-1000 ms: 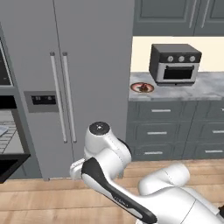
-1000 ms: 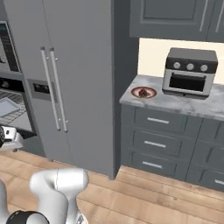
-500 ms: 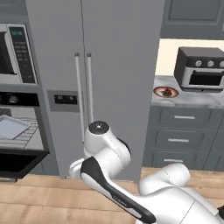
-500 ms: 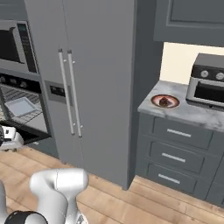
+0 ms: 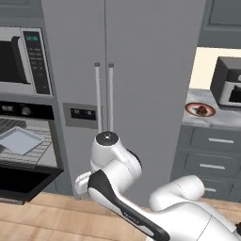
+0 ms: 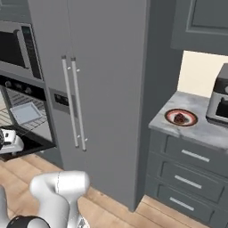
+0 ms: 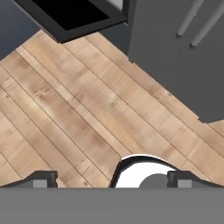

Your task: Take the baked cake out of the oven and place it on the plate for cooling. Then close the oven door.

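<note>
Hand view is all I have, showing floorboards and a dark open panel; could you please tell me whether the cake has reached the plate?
Observer: Yes, the baked cake sits on the plate, on the grey counter to the right of the fridge.
Operator: Thank you. Is anything left inside the oven?
Observer: A pale baking tray lies inside the oven.
Operator: And is that dark panel the oven door?
Observer: Yes, the oven door hangs open below the tray, left of the fridge.
</note>
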Robot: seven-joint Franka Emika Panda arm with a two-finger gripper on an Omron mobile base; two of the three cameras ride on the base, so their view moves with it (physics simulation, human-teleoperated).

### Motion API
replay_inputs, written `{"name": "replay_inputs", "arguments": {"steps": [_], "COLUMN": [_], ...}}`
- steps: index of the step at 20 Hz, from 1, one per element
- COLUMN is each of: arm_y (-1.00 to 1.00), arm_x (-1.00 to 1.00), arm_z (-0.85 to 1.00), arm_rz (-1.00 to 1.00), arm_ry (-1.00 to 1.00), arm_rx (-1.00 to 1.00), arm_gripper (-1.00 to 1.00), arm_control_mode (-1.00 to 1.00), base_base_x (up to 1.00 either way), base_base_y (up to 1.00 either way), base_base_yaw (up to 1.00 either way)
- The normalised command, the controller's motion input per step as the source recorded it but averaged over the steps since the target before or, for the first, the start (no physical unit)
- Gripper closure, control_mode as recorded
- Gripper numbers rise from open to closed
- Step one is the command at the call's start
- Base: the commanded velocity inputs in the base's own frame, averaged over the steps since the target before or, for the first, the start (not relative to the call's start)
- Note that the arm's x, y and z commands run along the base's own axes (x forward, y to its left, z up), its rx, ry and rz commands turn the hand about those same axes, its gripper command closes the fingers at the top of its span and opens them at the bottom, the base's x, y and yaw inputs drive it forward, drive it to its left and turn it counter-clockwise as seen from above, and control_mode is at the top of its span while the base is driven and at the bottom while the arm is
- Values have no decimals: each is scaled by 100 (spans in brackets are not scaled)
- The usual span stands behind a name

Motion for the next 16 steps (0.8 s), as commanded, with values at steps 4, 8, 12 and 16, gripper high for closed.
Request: {"name": "replay_inputs", "arguments": {"steps": [4, 8, 12, 16], "arm_y": [0, 0, 0, 0], "arm_x": [0, 0, 0, 0], "arm_z": [0, 0, 0, 0], "arm_rz": [0, 0, 0, 0], "arm_ry": [0, 0, 0, 0], "arm_rx": [0, 0, 0, 0], "arm_gripper": [-100, -100, -100, -100], "arm_control_mode": [100, 100, 100, 100], "base_base_x": [59, 59, 65, 64], "base_base_y": [35, 51, 38, 7], "base_base_yaw": [9, 4, 3, 0]}}
